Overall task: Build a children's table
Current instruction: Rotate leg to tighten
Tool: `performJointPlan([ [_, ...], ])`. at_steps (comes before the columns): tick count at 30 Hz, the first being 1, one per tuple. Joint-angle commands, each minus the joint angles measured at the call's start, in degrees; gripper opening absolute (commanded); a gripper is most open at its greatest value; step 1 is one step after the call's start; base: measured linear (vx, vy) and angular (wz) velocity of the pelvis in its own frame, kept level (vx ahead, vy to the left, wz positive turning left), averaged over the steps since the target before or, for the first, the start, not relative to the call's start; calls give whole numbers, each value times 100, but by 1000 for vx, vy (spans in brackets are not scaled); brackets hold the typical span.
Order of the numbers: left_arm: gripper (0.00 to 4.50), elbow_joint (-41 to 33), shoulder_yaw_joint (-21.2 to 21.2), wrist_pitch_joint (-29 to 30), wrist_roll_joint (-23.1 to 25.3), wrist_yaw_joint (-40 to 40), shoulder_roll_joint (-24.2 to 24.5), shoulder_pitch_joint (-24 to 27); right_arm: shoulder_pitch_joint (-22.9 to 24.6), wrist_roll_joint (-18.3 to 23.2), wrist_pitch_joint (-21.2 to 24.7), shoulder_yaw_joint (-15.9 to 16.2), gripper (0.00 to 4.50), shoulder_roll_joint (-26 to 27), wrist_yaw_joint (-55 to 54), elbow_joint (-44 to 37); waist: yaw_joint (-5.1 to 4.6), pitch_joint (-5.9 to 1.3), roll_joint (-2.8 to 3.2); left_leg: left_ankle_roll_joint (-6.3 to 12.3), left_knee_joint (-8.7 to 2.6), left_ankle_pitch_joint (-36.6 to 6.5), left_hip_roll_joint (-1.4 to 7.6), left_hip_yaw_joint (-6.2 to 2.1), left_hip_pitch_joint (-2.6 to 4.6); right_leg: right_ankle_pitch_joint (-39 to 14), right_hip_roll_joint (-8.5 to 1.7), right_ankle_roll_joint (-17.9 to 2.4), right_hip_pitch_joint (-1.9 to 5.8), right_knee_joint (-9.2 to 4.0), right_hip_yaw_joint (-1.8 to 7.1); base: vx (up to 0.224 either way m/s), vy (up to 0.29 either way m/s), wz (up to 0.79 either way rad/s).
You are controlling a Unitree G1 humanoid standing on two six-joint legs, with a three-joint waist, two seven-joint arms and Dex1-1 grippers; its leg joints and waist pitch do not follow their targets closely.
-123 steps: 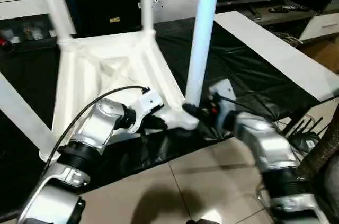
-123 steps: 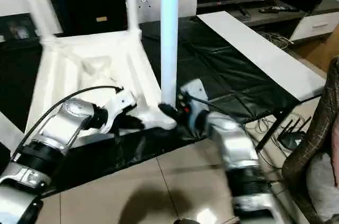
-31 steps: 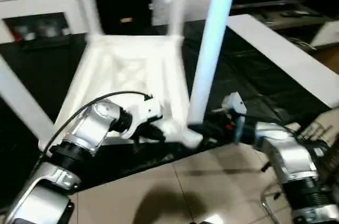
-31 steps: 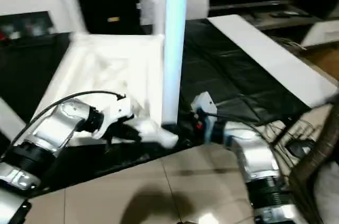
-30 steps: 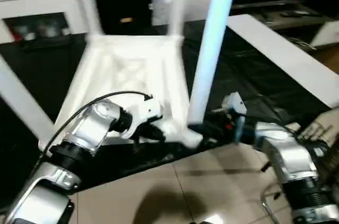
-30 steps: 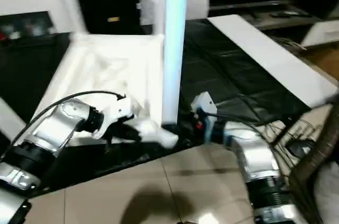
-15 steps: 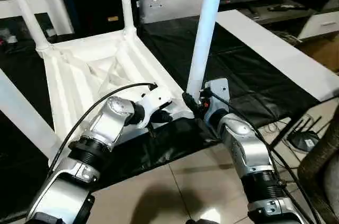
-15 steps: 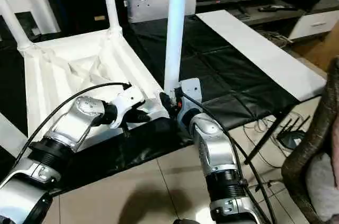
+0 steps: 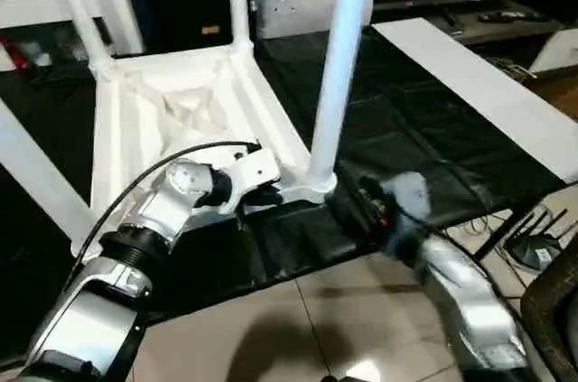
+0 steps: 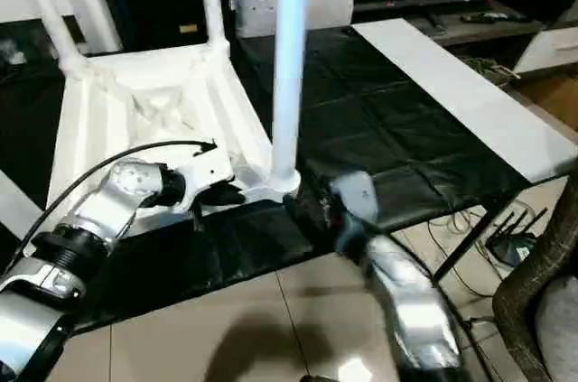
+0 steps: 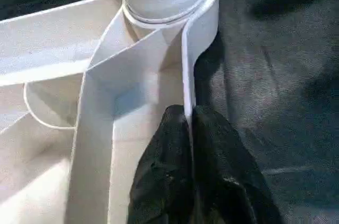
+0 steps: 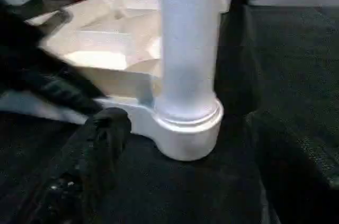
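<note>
Backing off now, the right end effector (image 9: 357, 206) is leaving the leg (image 9: 339, 66) standing in its corner socket (image 12: 185, 128) of the upturned children's table (image 9: 172, 116) on the black tabletop (image 9: 424, 138). Left wrist view: the left end effector (image 11: 189, 128) is pinching the rim, fingers narrow. Right wrist view: both fingers showing, spread wide apart. Risk: a half-seated leg is tipping once unsupported.

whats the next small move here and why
Probably bring the right hand back onto the near leg to check its seat. The leg stands upright in its corner socket, the right hand sits just off it, and the left hand pinches the tabletop's rim, steadying it.
</note>
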Motion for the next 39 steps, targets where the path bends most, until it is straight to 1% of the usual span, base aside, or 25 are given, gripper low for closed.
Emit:
performJointPlan([
  [1, 86, -523, 336, -70, -452, -260, 50, -6, 113, 148, 777, 16, 440, -62, -83, -452, 29, -422, -6, 464, -414, -755, 180, -12, -26, -1851, -388, -674, 437, -344, 384, 0, 0, 0],
  [11, 140, -1935, 1498, 747, -1663, 655, -390, 962, 561, -168, 993, 99, 450, 261, -927, -1173, -12, -357, 6, 210, -394, -1359, 89, 30, 22, -3045, -354, -166, 321, -554, 284, 0, 0, 0],
  [13, 140, -3089, 1827, 1121, -1779, 1387, -715, 1766, 559, -620, 1053, 402, 450, 82, -1025, -1323, -26, -371, -23, 157, -412, -1351, 143, -4, -7, -2977, -375, -126, 363, -505, 276, 0, 0, 0],
  [14, 140, -3340, 1892, 1247, -1786, 1563, -806, 1945, 543, -674, 1088, 458, 450, 41, -1011, -1326, 38, -318, -100, 346, -497, -1375, 56, -205, -326, -2899, -490, -173, 581, -361, 91, 2, -4, 23],
  [17, 140, -4464, 1959, 1520, -1602, 2314, -1209, 2797, 470, -514, 1004, 463, 450, 46, -966, -1280, -169, -314, 117, 556, -640, -2001, 392, -742, -338, -1835, -327, -387, 588, -112, -66, 11, -32, 41],
  [18, 140, -4681, 1977, 1585, -1534, 2529, -1324, 2957, 455, -520, 977, 458, 450, 50, -1011, -1279, -198, -277, 154, 577, -773, -2351, 516, -926, -289, -1665, -239, -415, 555, 18, -31, 19, -66, 54],
  [19, 140, -4978, 2035, 1729, -1393, 2833, -1504, 3215, 425, -504, 948, 476, 450, 58, -999, -1255, -249, -256, 199, 738, -883, -2733, 671, -1233, -59, -1353, -55, -737, 340, 338, 96, 52, -115, 66],
  [21, 140, -5236, 2079, 1949, -1257, 3177, -1674, 3457, 390, -497, 890, 490, 450, 70, -979, -1220, -248, -189, 102, 1086, -956, -2683, 653, -1430, -87, -1559, -2, -1295, 297, 597, 307, 59, -226, 91],
  [22, 140, -5368, 2062, 2006, -1146, 3359, -1739, 3616, 363, -467, 864, 489, 450, 89, -959, -1201, -157, -117, -98, 937, -659, -2308, 75, -1112, -461, -1968, -236, -1392, 425, 201, 590, 11, -214, 73],
  [23, 140, -5494, 2000, 2076, -1097, 3482, -1752, 3744, 341, -478, 849, 492, 450, 99, -978, -1199, 120, -132, -293, 413, 643, -1177, -541, -412, 81, -4672, -885, -643, -25, -858, 364, -67, -207, 64],
  [24, 140, -5553, 1927, 2106, -1044, 3522, -1720, 3810, 333, -486, 837, 496, 450, 91, -981, -1209, 63, -113, -374, 321, 842, -760, -505, -278, 15, -5515, -943, 5, -57, -908, 324, -62, -97, 27],
  [25, 140, -5649, 1812, 2153, -965, 3566, -1663, 3905, 322, -498, 822, 505, 450, 74, -985, -1227, 169, -224, -378, 312, 878, -575, -387, -244, -430, -5171, -1063, 1308, 409, -625, 373, -8, -169, 46],
  [26, 140, -5653, 1783, 2136, -908, 3586, -1638, 3952, 333, -361, 886, 424, 450, 95, -935, -1253, 231, -233, -403, 433, 841, -671, -339, -252, -459, -4667, -1178, 1656, 453, -572, 526, 50, -114, 61],
  [27, 140, -5697, 1725, 2127, -797, 3650, -1593, 4067, 362, -78, 1014, 265, 450, 144, -836, -1305, 375, -320, -367, 617, 838, -886, -250, -383, -490, -3686, -1543, 1588, 597, -423, 906, 32, -145, 91],
  [28, 158, -5721, 1722, 2090, -789, 3659, -1585, 4113, 372, -24, 1016, 239, 450, 136, -796, -1314, 378, -348, -336, 656, 981, -989, -136, -567, -616, -2718, -1927, 879, 798, -423, 1019, -22, -73, 72],
  [29, 158, -5761, 1739, 1959, -815, 3647, -1580, 4203, 387, 5, 957, 232, 450, 81, -713, -1317, 450, -307, -311, 421, 852, -968, -128, -564, -424, -2326, -1616, -288, 743, -447, 1256, -33, -37, 38],
  [30, 158, -5861, 1732, 1916, -814, 3653, -1552, 4314, 388, -27, 946, 241, 450, -11, -665, -1295, 494, -284, -278, 385, 721, -765, -61, -572, -381, -1937, -1493, -902, 792, -442, 1118, 0, 0, 0],
  [31, 168, -5861, 1732, 1916, -814, 3653, -1552, 4314, 388, -27, 946, 241, 450, -11, -665, -1295, 502, -270, -206, 454, 311, -183, 5, -478, -274, -1358, -1008, -1490, 718, -324, 678, 0, 0, 0],
  [32, 178, -6000, 1769, 1955, -850, 3667, -1550, 4453, 388, 98, 865, 206, 450, -53, -516, -1311, 485, -248, -56, 681, -109, 130, 77, -298, 93, -1671, -481, -1252, 505, -360, 263, -55, 68, 14],
  [33, 186, -6121, 1849, 2093, -813, 3754, -1566, 4614, 386, 123, 900, 240, 450, -181, -379, -1304, 443, -242, -14, 886, -239, -71, 260, -319, 184, -1688, -298, -982, 384, -216, 227, 0, 0, 0],
  [34, 196, -6121, 1849, 2093, -813, 3754, -1566, 4614, 386, 123, 900, 240, 450, -181, -379, -1304, 313, -261, 66, 848, -430, -724, 760, -486, 259, -1344, -232, -669, 339, 70, 275, -65, 85, 18],
  [35, 205, -6242, 1993, 2296, -724, 3975, -1597, 4847, 404, 151, 904, 317, 450, -329, -199, -1260, 237, -187, 6, 481, -584, -1911, 829, -431, 200, -1244, -279, -516, 387, 66, 406, -58, 66, 12],
  [36, 205, -6242, 1993, 2296, -724, 3975, -1597, 4847, 404, 151, 904, 317, 450, -329, -199, -1260, 223, -159, 10, 278, -593, -2466, 726, -378, 224, -1405, -319, -515, 391, -1, 462, -58, 66, 12],
  [37, 218, -6274, 2064, 2346, -720, 4108, -1614, 4955, 416, 138, 880, 357, 450, -364, -158, -1229, 149, -90, -115, 32, -481, -3050, 381, -223, 279, -2447, -380, -377, 340, -284, 530, -56, 48, 9],
  [39, 218, -6328, 2242, 2385, -591, 4463, -1684, 5092, 389, 117, 765, 393, 450, -363, -120, -1160, 46, -2, -170, 27, -262, -3156, 100, -153, 445, -4637, -429, 274, 202, -737, 308, -67, 30, 0],
])
